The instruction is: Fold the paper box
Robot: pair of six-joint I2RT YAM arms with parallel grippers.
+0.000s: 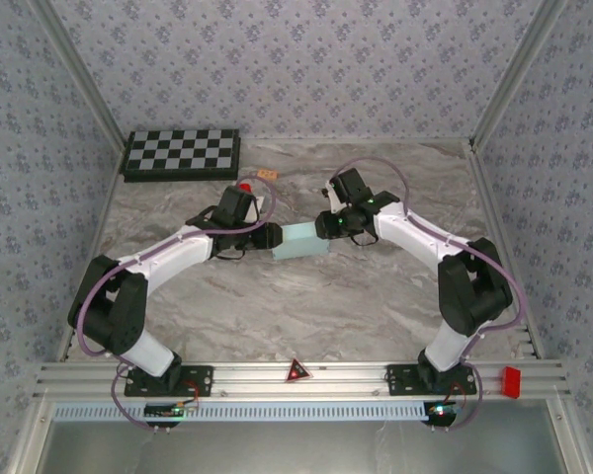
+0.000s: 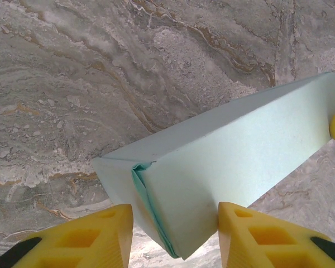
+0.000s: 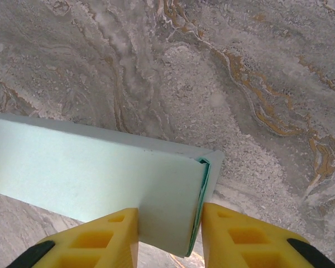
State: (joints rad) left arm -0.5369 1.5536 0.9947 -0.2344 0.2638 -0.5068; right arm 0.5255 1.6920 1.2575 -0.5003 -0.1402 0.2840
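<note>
The paper box (image 1: 299, 241) is a closed pale aqua rectangular box held between both grippers over the middle of the marble table (image 1: 306, 306). My left gripper (image 1: 268, 237) grips its left end and my right gripper (image 1: 324, 226) grips its right end. In the left wrist view the box (image 2: 240, 145) runs up to the right, its tucked end flap sitting between the yellow fingers (image 2: 95, 234) of the left gripper (image 2: 175, 226). In the right wrist view the box (image 3: 89, 173) runs off to the left, and the right gripper (image 3: 170, 229) presses both sides of its end.
A black-and-white checkerboard (image 1: 182, 153) lies at the back left. A small red object (image 1: 245, 187) and an orange tag (image 1: 267, 175) sit behind the left gripper. Patterned walls close in the table on three sides. The aluminium rail (image 1: 296, 380) runs along the near edge.
</note>
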